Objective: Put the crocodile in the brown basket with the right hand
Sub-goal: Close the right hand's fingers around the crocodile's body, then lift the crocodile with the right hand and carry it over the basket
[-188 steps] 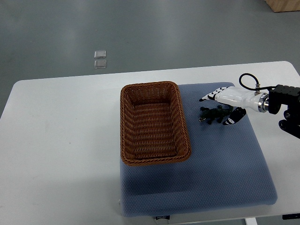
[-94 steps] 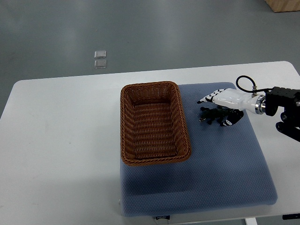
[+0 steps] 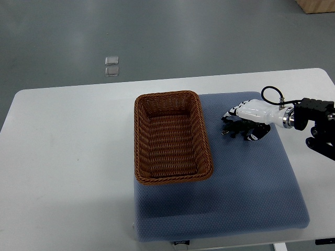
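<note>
A small dark green crocodile (image 3: pixel 233 129) lies on the blue cushion (image 3: pixel 246 183), just right of the brown wicker basket (image 3: pixel 172 137). My right hand (image 3: pixel 239 124) comes in from the right edge and sits low over the crocodile's right part. Its white fingers (image 3: pixel 233 112) reach past the toy on the far side and the thumb (image 3: pixel 254 135) is on the near side, so the hand straddles it, still open. The toy's tail end is hidden under the palm. The basket holds nothing. The left arm is out of view.
The cushion lies on a white table (image 3: pixel 63 157) and the basket stands on the cushion's left part. A black cable loop (image 3: pixel 272 94) rises from my right wrist. Two small clear squares (image 3: pixel 111 65) lie on the grey floor beyond the table.
My right hand has sunk lower and shifted slightly left onto the crocodile, with the fingers bending down around it. The crocodile and basket have not moved.
</note>
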`<state>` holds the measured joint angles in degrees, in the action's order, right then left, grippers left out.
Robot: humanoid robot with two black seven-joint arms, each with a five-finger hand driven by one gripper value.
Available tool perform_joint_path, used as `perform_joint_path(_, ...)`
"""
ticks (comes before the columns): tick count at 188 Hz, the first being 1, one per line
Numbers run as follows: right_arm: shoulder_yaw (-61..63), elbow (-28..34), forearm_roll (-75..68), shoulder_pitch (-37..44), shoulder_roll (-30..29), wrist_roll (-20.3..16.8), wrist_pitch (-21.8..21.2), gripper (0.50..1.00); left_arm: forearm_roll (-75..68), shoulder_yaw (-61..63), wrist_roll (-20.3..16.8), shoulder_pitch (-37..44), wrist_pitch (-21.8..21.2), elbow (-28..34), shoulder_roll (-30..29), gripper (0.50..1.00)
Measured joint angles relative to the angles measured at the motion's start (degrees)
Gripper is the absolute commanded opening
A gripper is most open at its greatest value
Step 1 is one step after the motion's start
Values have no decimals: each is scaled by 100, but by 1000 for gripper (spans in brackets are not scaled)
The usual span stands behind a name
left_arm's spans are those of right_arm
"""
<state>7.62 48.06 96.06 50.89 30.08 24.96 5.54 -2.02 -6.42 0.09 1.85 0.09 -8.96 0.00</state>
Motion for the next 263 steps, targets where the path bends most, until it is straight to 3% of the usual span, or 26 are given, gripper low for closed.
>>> perform_joint_path(13,0,-23,0,0,-6,-1,25,672,0,0,0,0,0,0,0,1000)
perform_joint_path(39,-12,-69,6,0,-60,-4,52,611,0,0,0,0,0,0,0,1000)
perform_joint_path(65,-80,-96,8,0,-71,-7,88,500,0,0,0,0,0,0,0,1000)
perform_joint_path(141,-92,-149,-6,4,16,8,332,500,0,0,0,0,0,0,0,1000)
perform_joint_path(190,-28,-94,-38,462,162,81,429,500,0,0,0,-1,0,0,0,1000)
perform_joint_path(263,-23,461,-35,1152,61,235,441,500,0,0,0,0,0,0,0,1000)
